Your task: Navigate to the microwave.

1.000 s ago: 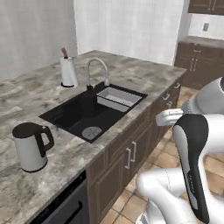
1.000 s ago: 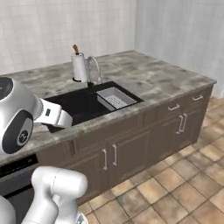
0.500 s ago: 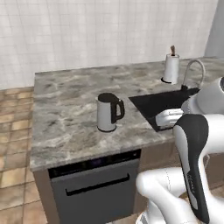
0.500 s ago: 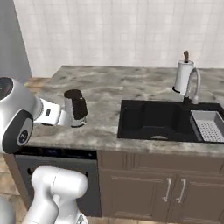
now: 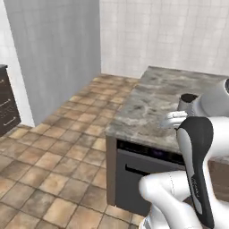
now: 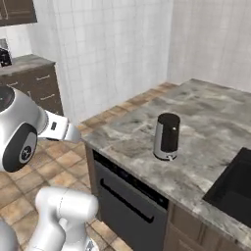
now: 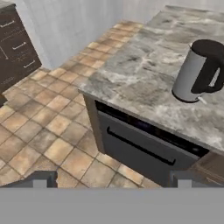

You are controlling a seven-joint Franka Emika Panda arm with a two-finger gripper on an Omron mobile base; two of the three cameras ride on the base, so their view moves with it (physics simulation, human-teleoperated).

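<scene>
The microwave is out of view. My gripper (image 7: 111, 179) is open: in the hand view its two dark fingertips (image 7: 40, 178) stand far apart with nothing between them. It hangs over the tiled floor just off the corner of the stone island counter (image 7: 144, 65). My white arm rises at the right of the left base view and at the left of the right base view.
A silver and black kettle (image 6: 166, 136) (image 7: 199, 72) stands near the island's corner, above a dark dishwasher front (image 6: 127, 196) (image 7: 144, 148). The black sink (image 6: 235, 186) lies further right. Dark drawer cabinets (image 5: 6, 103) (image 6: 39, 88) stand across open brown floor tiles (image 5: 53, 152).
The whole picture has swung: the base has turned left. The sink, faucet and paper roll slid out to the right, and open floor, a grey wall and far cabinets came in.
</scene>
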